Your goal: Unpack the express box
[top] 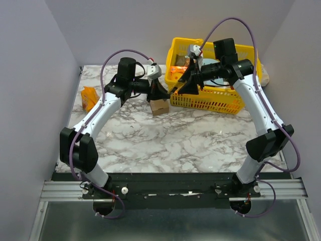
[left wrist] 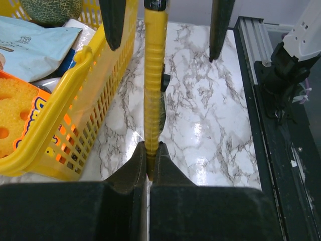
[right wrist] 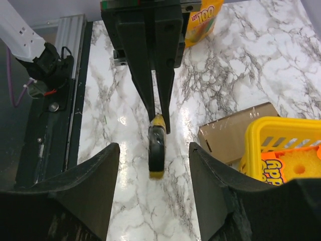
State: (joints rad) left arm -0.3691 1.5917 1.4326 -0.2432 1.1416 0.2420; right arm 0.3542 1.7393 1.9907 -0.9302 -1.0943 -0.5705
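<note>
Express box (top: 159, 106) first: sitting on the marble table (top: 200, 145), just beside the near left corner of the yellow basket (top: 220, 103) and right under the left wrist, well apart from the orange packet (top: 89, 98). Showing a flat brown top in the right wrist view, with seam and tape too unclear to call sealed or open. Judging it light and thin-walled: stiff along edges and corners, yielding across flaps and broad faces, and probably sliding easily on the glossy marble when nudged. Favouring a hold low across two opposite side walls, pinning gently instead of crushing, and leaving the top seam free for a blade. Pinching a yellow ribbed cutter (left wrist: 154, 75) by its near end with the left gripper (left wrist: 150, 150), fingers pressed together on it and the handle running straight out from them. Holding the right gripper (right wrist: 153, 155) spread wide, its two fingers standing either side of the cutter's far end, apart from it and clasping nothing. Touching the box with neither gripper, as far as these views are showing. Expecting the cardboard to cut readily, so needing only light pressure and a steadied carton.
</note>
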